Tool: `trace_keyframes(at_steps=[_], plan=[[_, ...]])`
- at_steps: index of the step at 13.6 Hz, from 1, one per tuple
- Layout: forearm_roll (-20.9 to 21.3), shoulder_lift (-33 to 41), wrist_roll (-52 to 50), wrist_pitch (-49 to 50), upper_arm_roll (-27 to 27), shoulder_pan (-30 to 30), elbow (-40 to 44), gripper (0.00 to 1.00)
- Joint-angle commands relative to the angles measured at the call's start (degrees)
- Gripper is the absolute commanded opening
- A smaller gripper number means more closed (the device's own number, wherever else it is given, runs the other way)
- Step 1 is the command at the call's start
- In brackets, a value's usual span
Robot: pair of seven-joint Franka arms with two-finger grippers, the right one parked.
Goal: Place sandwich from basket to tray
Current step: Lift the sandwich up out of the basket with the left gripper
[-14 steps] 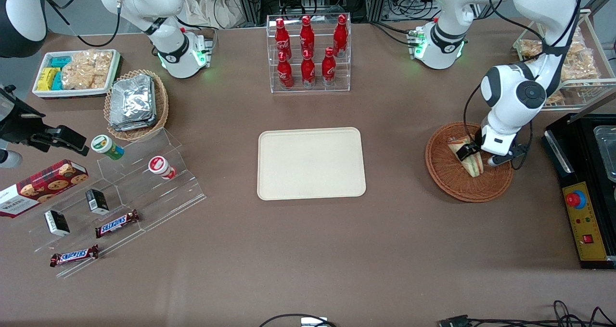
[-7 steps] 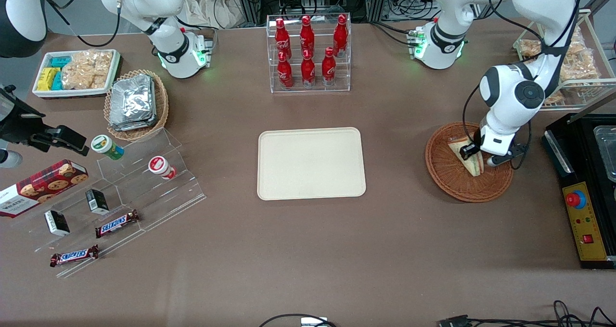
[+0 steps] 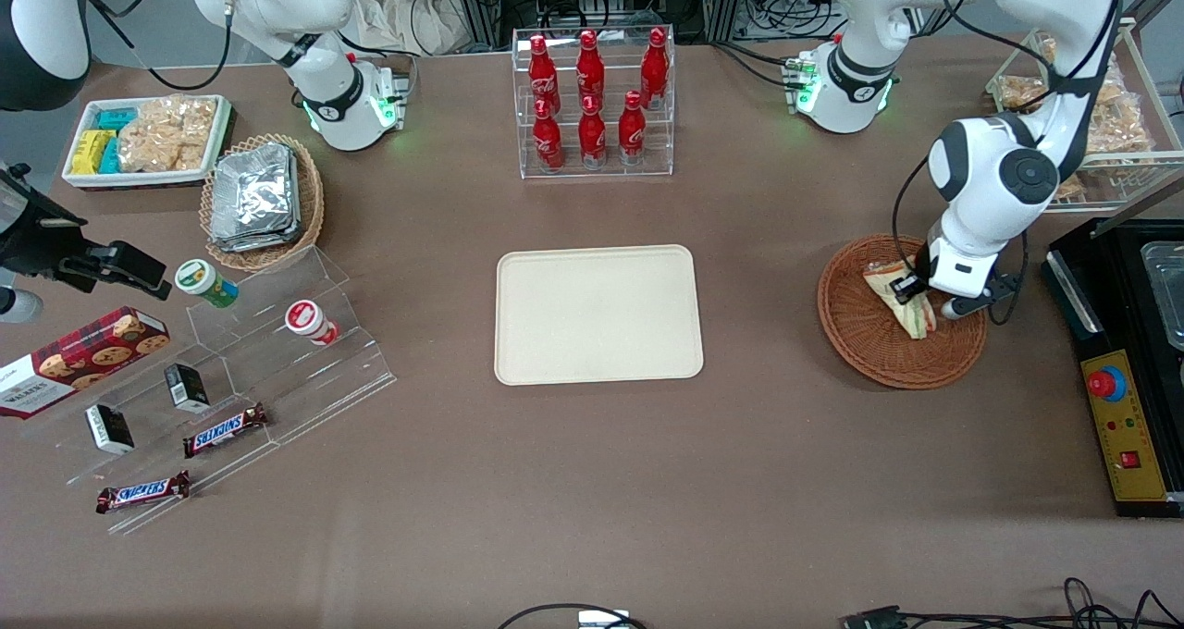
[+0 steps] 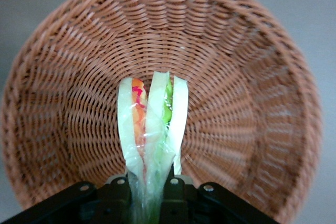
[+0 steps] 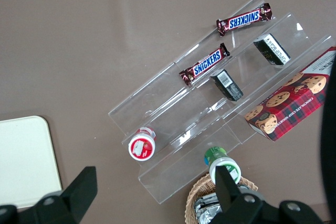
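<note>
The sandwich (image 3: 902, 298) is a pale bread wedge in clear wrap with red, green and orange filling (image 4: 153, 124). It sits over the round brown wicker basket (image 3: 865, 338), whose woven wall (image 4: 252, 87) fills the left wrist view. My gripper (image 3: 921, 300) is over the basket, shut on the wrapped end of the sandwich (image 4: 149, 195). The wedge points away from the fingers (image 4: 176, 192) toward the basket's middle. The cream-beige tray (image 3: 598, 314) lies flat at the table's centre, well apart from the basket, toward the parked arm's end.
An acrylic rack of red bottles (image 3: 592, 102) stands farther from the front camera than the tray. A black control box (image 3: 1124, 407) sits beside the basket at the working arm's end. A wire rack of snack packets (image 3: 1101, 120) stands near the working arm's base.
The fingers have closed on the sandwich, and the wedge has shifted slightly within the basket with the gripper. The wrist has turned a little.
</note>
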State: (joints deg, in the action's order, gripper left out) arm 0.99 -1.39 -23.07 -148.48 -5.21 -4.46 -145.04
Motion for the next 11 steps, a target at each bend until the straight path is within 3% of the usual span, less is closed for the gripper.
trace_keyframes(at_steps=[1,3,7,11], plan=[[0.3,8.8,-0.3,12.6,1.5,-0.5,3.3,0.00],[0.4,11.2,0.1,25.5,2.3,-0.5,10.9,0.00],[0.4,8.8,0.2,50.3,2.9,-1.7,32.8,0.00],[0.3,5.4,2.2,61.7,4.8,-2.6,45.8,0.00]])
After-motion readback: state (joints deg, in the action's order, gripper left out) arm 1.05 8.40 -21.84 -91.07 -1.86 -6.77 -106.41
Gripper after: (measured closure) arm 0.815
